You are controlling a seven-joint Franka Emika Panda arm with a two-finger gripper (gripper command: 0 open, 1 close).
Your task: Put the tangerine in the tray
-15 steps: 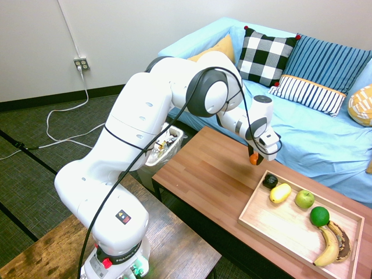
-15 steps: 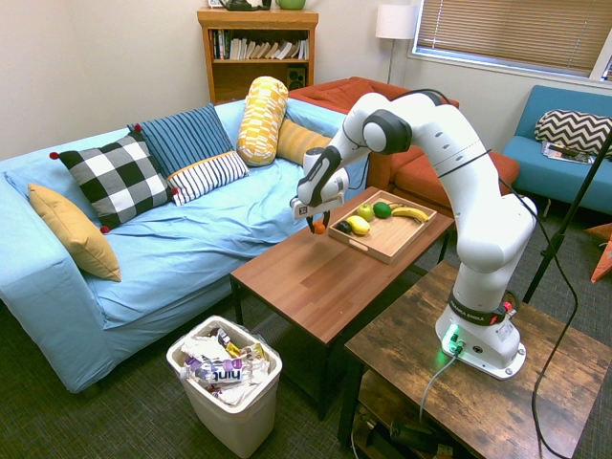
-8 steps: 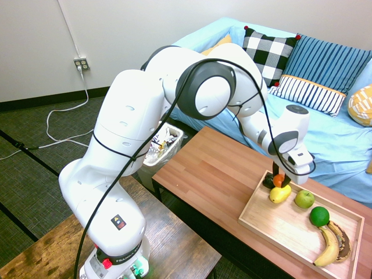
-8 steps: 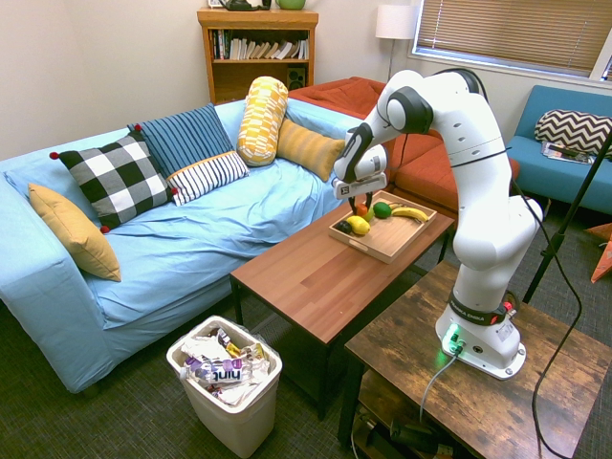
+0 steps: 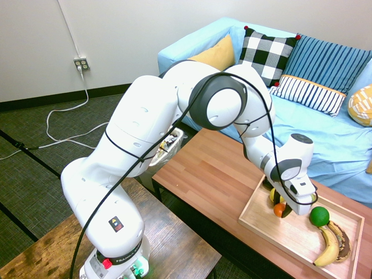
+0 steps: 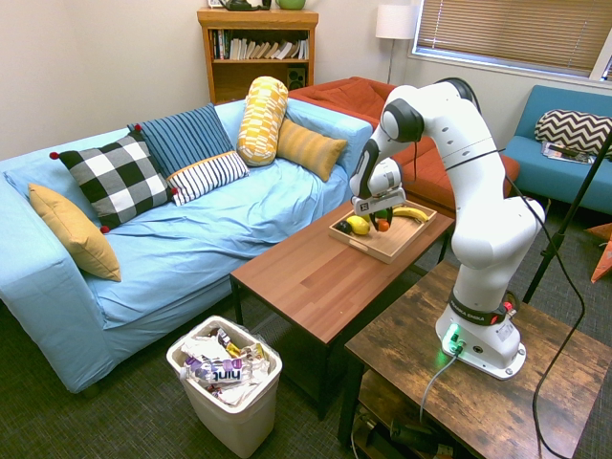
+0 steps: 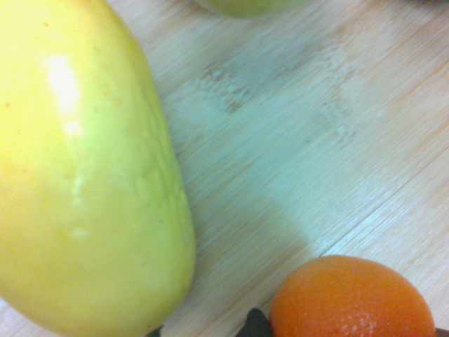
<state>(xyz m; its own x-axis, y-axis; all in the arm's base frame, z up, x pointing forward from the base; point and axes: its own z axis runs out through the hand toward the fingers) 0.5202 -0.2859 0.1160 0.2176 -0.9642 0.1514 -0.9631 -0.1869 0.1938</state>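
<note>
Sitting low over the tray (image 5: 261, 228), inside its rim: the tangerine (image 5: 280, 210), small, round, bright orange, with a finely dimpled skin (clearest in the wrist view). Lying just beside the yellow lemon (image 5: 273, 195), glossy and much larger in the close-up. Pressing down over the fruit from above: the gripper (image 5: 286, 209), fingers mostly hidden behind the white hand, but clenched on the tangerine. Resting further along the pale wood: a green lime (image 5: 319, 216) and a spotted banana (image 5: 329, 247). Bearing it all: the reddish-brown table (image 5: 215, 174).
</note>
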